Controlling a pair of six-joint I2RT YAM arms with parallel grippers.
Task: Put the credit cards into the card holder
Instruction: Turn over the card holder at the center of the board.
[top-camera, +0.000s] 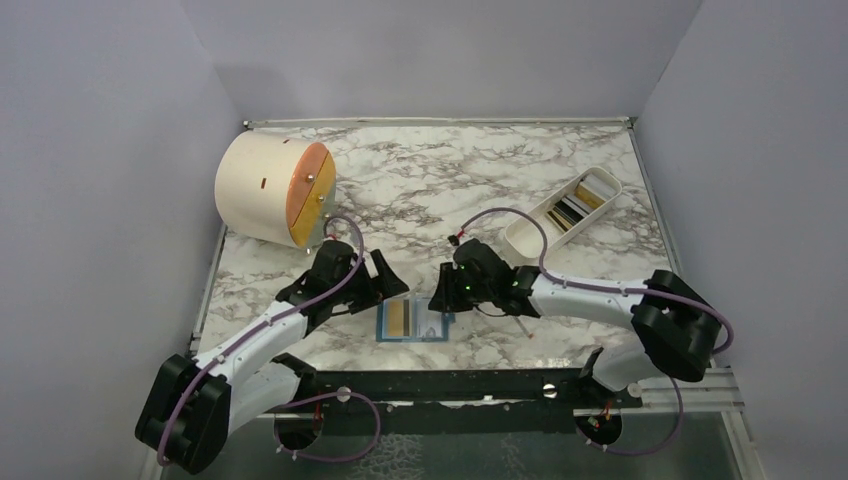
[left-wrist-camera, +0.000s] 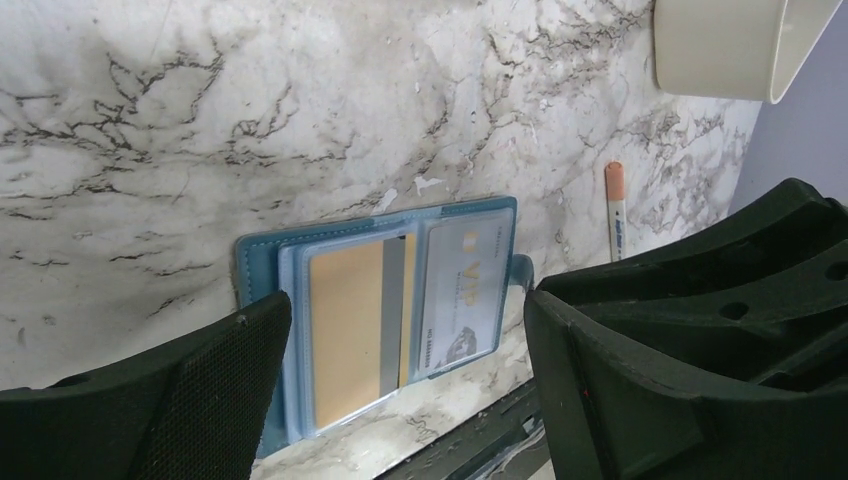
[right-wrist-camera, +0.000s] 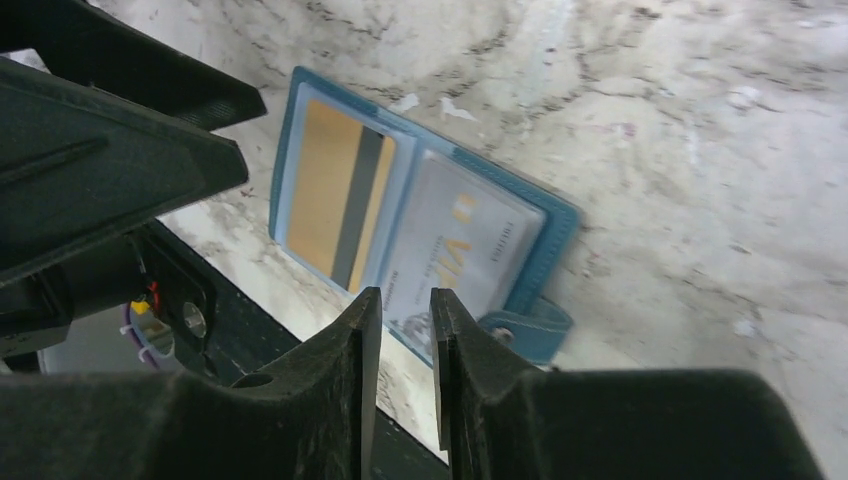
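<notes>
We see the card holder (top-camera: 413, 320) open flat at lower centre, pockets up for loading, two credit cards (right-wrist-camera: 335, 200) sleeved; left gripper (left-wrist-camera: 400, 310) fingers spread wide, right gripper (right-wrist-camera: 405, 300) fingers nearly together, empty.

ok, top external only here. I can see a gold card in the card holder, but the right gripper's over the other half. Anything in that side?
Observer: Yes. The right wrist view shows a white card in the clear pocket beside the gold card. The card holder lies open flat.
Operator: Right gripper carrying a card?
Observer: No. The right gripper has its jaws nearly together with nothing between them.
Operator: And the left?
Observer: The left gripper is wide open and empty, hanging over the holder.
</notes>
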